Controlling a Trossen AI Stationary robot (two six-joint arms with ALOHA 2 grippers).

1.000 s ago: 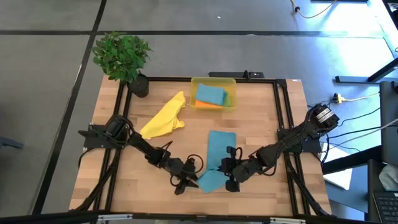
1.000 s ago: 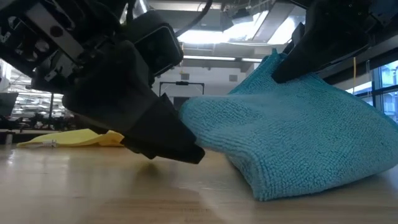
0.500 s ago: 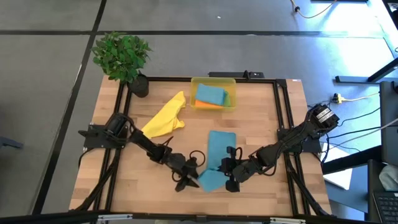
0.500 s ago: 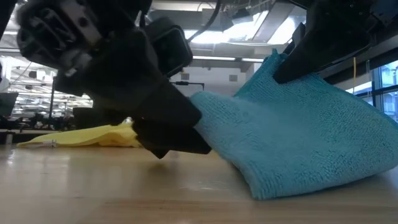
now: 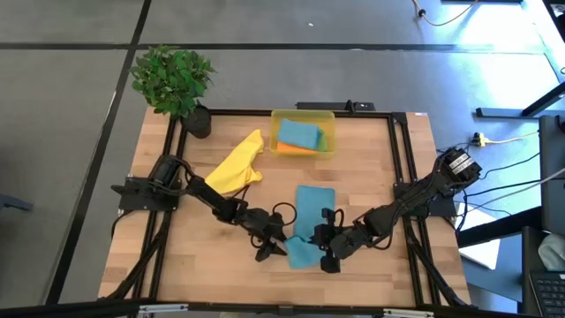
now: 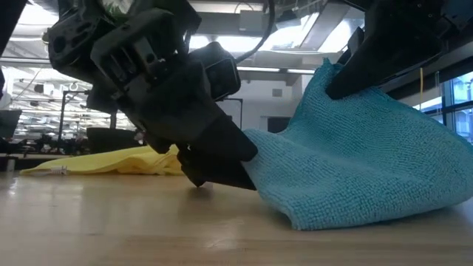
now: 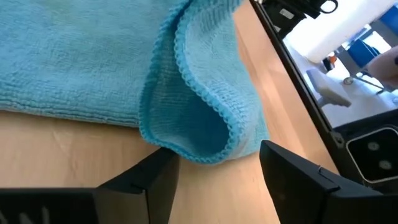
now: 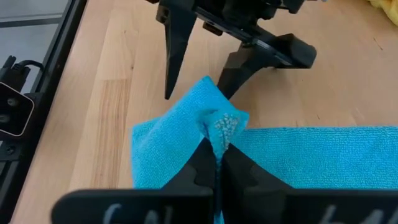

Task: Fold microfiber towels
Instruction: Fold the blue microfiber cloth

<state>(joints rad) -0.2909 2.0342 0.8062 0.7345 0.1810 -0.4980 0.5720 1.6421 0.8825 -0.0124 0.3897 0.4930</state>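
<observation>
- Both arms are dark, near-black, built of slim jointed links with chunkier housings at each joint, seen from above.
- The left hand (image 5: 274,250) ends in two long, tapering, wedge-shaped black fingers (image 8: 176,46) with flat matte faces.
- In the low view the left wrist is a blocky black housing with ribbed, bolted-looking parts and a rounded box on its flank.
- A thin black cable loops in a ring beside the left wrist.
- The right hand (image 8: 216,163) has two thick black fingers with bevelled tips.
- The right arm's base joint carries a round black cap with a pale marking.
</observation>
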